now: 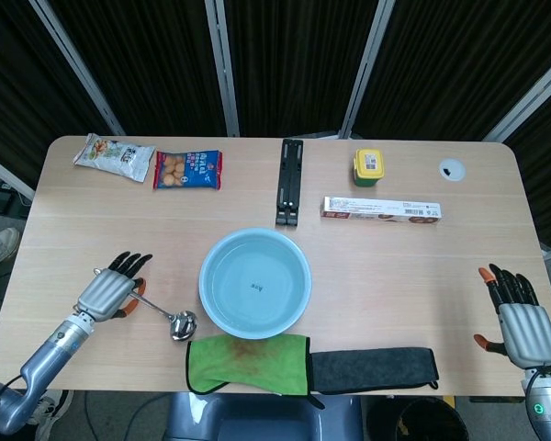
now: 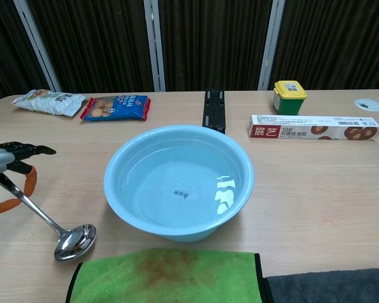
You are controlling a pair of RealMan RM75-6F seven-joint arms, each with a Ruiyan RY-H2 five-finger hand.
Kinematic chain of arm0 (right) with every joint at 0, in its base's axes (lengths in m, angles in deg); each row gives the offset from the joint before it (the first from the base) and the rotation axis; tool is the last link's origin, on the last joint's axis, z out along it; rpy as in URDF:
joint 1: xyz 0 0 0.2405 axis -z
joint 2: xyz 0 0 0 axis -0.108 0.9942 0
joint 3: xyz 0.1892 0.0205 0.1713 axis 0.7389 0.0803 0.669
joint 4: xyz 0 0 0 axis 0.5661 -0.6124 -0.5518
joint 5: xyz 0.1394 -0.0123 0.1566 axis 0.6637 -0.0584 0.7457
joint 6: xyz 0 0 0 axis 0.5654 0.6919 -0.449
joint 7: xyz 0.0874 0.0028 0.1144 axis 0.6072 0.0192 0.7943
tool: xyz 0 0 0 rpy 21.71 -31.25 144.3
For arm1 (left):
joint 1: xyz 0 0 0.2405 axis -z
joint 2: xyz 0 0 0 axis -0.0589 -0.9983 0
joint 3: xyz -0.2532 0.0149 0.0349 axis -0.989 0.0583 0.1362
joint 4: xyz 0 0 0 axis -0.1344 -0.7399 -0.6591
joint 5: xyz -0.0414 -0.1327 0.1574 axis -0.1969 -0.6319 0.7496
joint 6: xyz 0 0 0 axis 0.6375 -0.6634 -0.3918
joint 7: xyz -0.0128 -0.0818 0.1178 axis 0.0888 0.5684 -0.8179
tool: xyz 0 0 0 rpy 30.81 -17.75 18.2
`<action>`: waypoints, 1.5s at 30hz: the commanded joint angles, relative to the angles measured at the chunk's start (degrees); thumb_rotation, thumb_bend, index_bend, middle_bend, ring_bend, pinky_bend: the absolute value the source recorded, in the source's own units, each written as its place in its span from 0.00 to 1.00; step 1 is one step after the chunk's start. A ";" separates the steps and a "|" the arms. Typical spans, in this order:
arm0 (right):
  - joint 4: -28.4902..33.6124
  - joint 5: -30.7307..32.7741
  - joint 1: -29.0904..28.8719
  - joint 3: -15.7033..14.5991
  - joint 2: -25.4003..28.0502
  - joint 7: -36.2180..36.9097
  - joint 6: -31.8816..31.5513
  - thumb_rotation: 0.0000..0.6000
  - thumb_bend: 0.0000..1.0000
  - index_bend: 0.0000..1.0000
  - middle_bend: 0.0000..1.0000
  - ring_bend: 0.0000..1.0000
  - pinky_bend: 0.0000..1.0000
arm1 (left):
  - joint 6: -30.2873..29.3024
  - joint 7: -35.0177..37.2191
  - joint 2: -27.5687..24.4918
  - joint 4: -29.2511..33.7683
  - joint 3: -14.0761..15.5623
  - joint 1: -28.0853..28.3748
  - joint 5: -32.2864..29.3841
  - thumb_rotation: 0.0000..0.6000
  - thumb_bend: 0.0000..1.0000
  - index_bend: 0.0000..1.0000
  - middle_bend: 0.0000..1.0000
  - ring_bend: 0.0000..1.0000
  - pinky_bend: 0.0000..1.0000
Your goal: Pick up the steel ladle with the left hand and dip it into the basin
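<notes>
The left robot hand (image 2: 3, 165) was closed on the steel ladle (image 2: 50, 222) handle, bowl low beside the water-filled basin (image 2: 179, 182), the right robot hand (image 1: 522, 312) lay spread and empty; a loose grip risked the ladle twisting and striking the rim.

The left robot hand (image 2: 6, 165) is cut by the chest view's edge, hiding its grip on the ladle (image 2: 50, 222).

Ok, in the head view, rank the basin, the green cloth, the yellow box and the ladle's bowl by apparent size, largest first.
1. basin
2. green cloth, covering about two thirds as much area as the basin, so it is clearly second
3. yellow box
4. ladle's bowl, clearly the smallest
</notes>
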 commanded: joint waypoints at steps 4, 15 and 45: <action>0.22 -0.45 0.02 -0.22 -0.02 -0.13 -0.17 1.00 0.00 0.00 0.00 0.00 0.00 | -5.19 0.43 -4.60 6.24 1.49 -1.77 3.31 1.00 0.50 0.57 0.00 0.00 0.00; 0.71 -2.22 0.38 -0.96 0.27 0.40 -1.16 1.00 0.00 0.00 0.00 0.00 0.00 | -10.05 3.42 -10.44 14.11 3.88 -2.02 9.58 1.00 0.50 0.58 0.00 0.00 0.00; 0.37 -3.71 -1.01 -2.15 2.22 6.25 2.15 1.00 0.00 0.00 0.00 0.00 0.00 | 7.21 2.51 -11.66 24.29 -8.72 12.17 -3.33 1.00 0.50 0.60 0.00 0.00 0.00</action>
